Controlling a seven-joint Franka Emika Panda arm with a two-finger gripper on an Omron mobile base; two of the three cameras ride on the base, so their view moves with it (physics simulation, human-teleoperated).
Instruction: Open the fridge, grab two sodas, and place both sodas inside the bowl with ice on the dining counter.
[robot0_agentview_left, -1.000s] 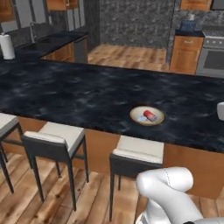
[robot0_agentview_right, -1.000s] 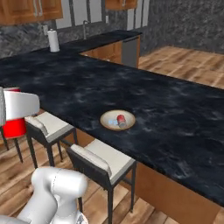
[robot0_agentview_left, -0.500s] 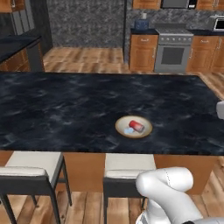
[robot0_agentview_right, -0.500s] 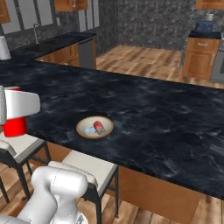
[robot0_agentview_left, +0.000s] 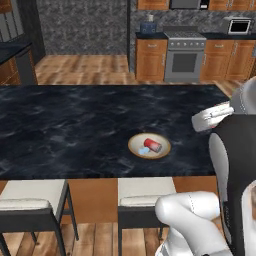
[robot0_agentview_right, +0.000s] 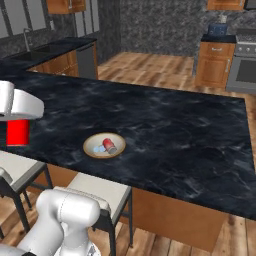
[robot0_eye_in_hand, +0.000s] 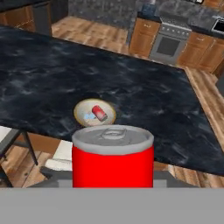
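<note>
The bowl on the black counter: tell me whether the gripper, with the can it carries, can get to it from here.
Probably yes. The gripper holds a red can upright, near the counter edge. The bowl sits near that edge, already holding one can. Nothing stands between them, though the chairs keep the base back.

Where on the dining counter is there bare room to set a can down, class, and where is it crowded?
The dining counter is bare black slab all around the bowl: left of it, behind it toward the stove, and right toward the counter's end. The bowl itself is crowded: one soda already lies inside.
</note>
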